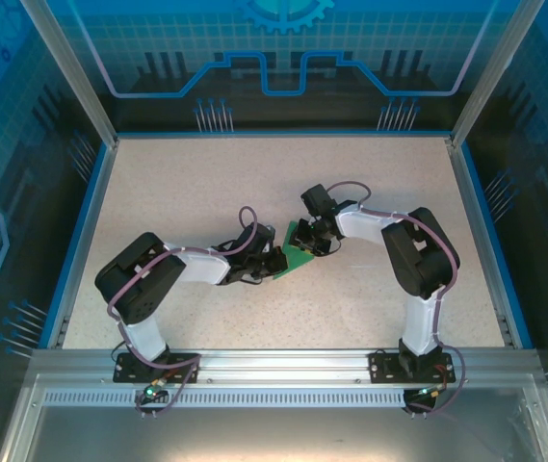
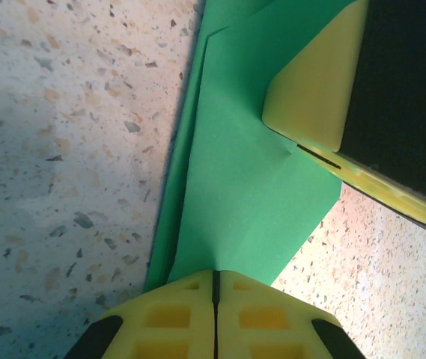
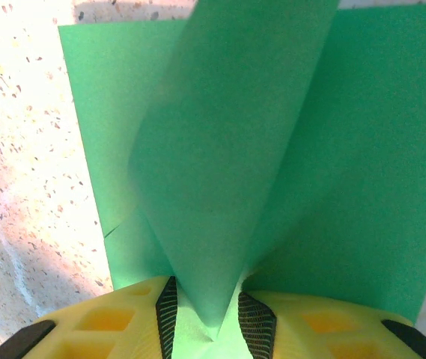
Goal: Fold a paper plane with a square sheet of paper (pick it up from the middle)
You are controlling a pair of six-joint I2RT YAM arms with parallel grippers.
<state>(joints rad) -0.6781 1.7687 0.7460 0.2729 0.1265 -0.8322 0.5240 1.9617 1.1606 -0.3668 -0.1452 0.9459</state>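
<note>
Green paper (image 1: 300, 252), partly folded into a wedge that is not yet a finished plane, lies near the middle of a speckled beige table (image 1: 254, 183), between the two robot arms. The left pincer (image 1: 275, 262) reaches in from the left and meets the paper's near left edge. Its wrist camera shows the two yellow fingers pressed together with no gap, their tips (image 2: 215, 278) against the paper (image 2: 250, 187) where two creases run together. Whether any paper is pinched between them cannot be told. The right pincer (image 1: 320, 241) comes in from the right and sits over the paper's far side. Its own camera shows the fingers (image 3: 209, 303) partly apart, with the tip of a raised, curled flap loose between them. That flap stands up from the rest of the sheet (image 3: 370, 149), which lies flat on the table.
</note>
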